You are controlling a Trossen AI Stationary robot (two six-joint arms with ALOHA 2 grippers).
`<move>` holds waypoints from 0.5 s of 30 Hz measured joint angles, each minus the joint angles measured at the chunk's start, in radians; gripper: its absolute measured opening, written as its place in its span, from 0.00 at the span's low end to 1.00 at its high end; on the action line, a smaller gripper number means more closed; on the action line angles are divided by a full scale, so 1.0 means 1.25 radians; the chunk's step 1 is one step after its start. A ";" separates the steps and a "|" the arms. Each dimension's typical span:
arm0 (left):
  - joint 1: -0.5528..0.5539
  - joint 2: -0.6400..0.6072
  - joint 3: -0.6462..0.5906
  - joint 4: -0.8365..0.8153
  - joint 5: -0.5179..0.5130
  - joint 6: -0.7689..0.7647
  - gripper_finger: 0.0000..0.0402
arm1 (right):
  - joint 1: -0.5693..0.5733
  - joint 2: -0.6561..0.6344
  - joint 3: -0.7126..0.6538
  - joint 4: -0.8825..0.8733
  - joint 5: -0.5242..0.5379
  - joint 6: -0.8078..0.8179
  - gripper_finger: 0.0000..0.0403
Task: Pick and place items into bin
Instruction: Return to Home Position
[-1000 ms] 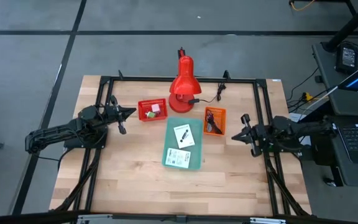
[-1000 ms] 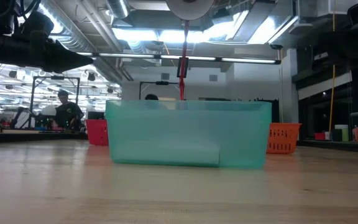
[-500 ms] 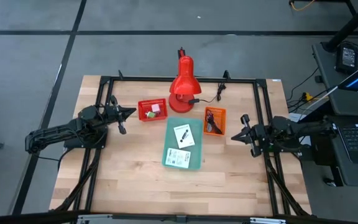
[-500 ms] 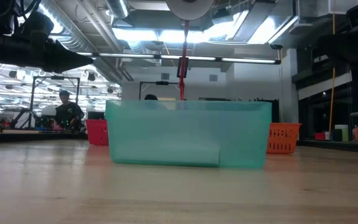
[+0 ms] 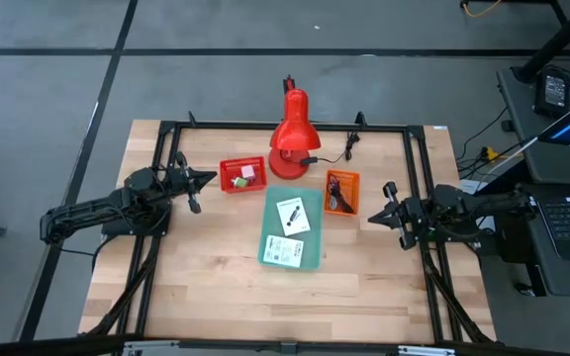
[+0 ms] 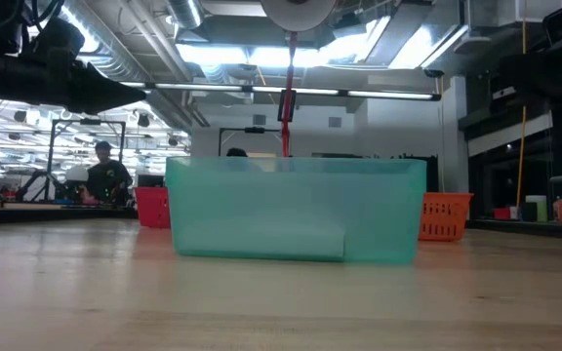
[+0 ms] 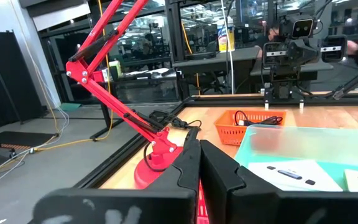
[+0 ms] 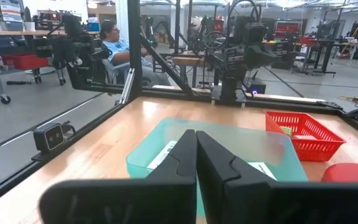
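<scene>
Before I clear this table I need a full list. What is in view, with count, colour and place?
Lamp: one, red, back middle of the table.
Bin: one, teal, table centre.
Cards: two, white, lying in the bin.
Red basket: one, left of the lamp, holding small pink and green pieces.
Orange basket: one, right of the lamp, holding a black cable.
Table: one, light wood.
Person: one, dark clothes, far behind the table.
Left gripper: one, dark, shut, left of the red basket.
Right gripper: one, dark, shut, right of the orange basket.
</scene>
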 joint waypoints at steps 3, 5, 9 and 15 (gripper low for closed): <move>0.000 0.000 0.000 0.000 0.000 0.000 0.02 | 0.000 0.000 0.000 0.000 0.000 -0.001 0.00; 0.000 0.000 0.000 0.000 0.000 0.000 0.02 | 0.000 0.000 0.000 0.000 0.000 0.000 0.00; 0.000 0.000 0.000 0.000 0.000 0.000 0.02 | 0.000 0.000 0.000 0.000 0.001 -0.001 0.00; 0.000 0.000 0.000 0.000 0.000 0.000 0.02 | 0.000 0.000 0.000 0.000 0.001 0.000 0.00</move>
